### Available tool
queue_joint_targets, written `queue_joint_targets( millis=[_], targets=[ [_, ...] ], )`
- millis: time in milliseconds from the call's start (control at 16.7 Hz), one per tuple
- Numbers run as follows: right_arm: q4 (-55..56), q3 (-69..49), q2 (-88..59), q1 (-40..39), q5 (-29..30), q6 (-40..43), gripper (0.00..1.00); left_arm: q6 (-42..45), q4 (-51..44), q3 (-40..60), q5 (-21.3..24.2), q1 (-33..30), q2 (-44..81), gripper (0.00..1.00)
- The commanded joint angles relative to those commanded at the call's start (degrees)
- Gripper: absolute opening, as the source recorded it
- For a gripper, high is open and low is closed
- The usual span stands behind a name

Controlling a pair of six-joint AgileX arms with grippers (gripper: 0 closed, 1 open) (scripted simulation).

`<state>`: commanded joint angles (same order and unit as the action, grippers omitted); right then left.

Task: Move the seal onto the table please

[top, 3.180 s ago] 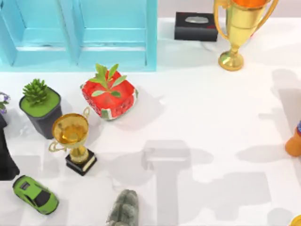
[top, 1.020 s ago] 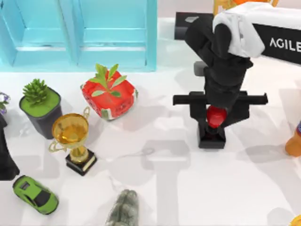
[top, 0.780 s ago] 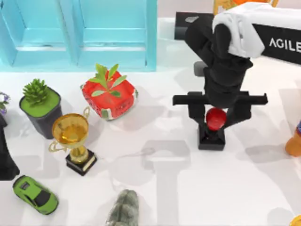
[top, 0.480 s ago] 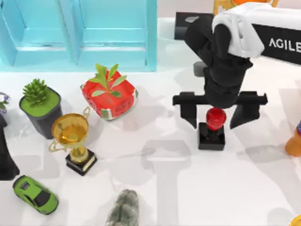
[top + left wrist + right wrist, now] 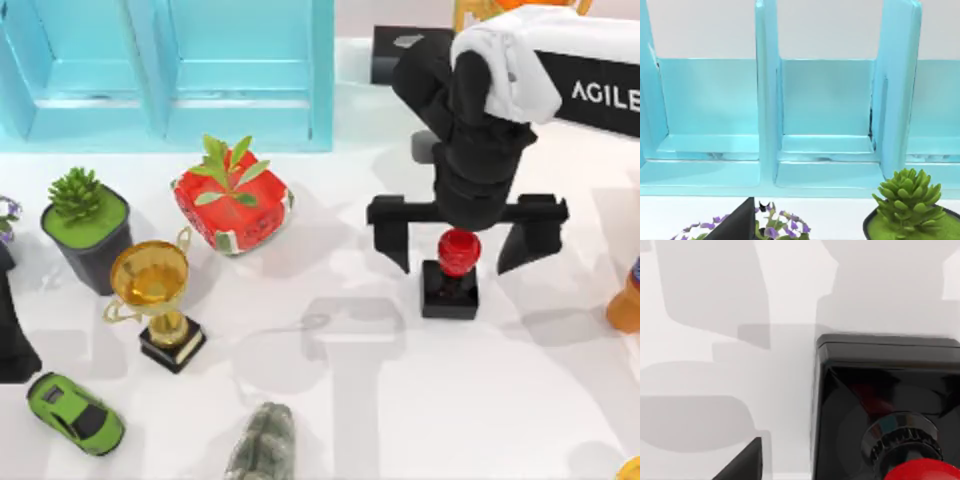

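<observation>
The seal (image 5: 452,273) looks light, rigid, top-heavy — best pinched at its glossy knob; the right gripper (image 5: 466,245) straddles it, fingers wide apart.

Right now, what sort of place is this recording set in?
Likely a rendered tabletop test scene, not a real room: a plain white table scattered with unrelated props, namely a light blue cabinet, potted plants, a gold trophy and a toy car.

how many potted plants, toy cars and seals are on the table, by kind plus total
potted plants: 3 (green succulent, red watermelon pot, purple flowers)
toy cars: 1 (green car)
seals: 1 (seal, standing on the table between the right gripper's open fingers)
total: 5
</observation>
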<state>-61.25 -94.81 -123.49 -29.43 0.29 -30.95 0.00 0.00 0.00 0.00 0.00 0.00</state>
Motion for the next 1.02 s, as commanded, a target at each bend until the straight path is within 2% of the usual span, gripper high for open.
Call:
queue_joint_targets(
  millis=[300, 780, 1020],
  targets=[
    [-6.3, -6.6, -1.1, 0.0, 0.1, -0.3, 1.0, 0.0, 0.0, 0.0, 0.0, 0.0, 0.0, 1.0],
    [-32.6, -34.6, -2.4, 0.1, -0.1, 0.1, 1.0, 0.0, 0.0, 0.0, 0.0, 0.0, 0.0, 1.0],
    [-35.8, -37.9, -2.1, 0.3, 0.0, 0.3, 1.0, 0.0, 0.0, 0.0, 0.0, 0.0, 0.0, 1.0]
  ],
)
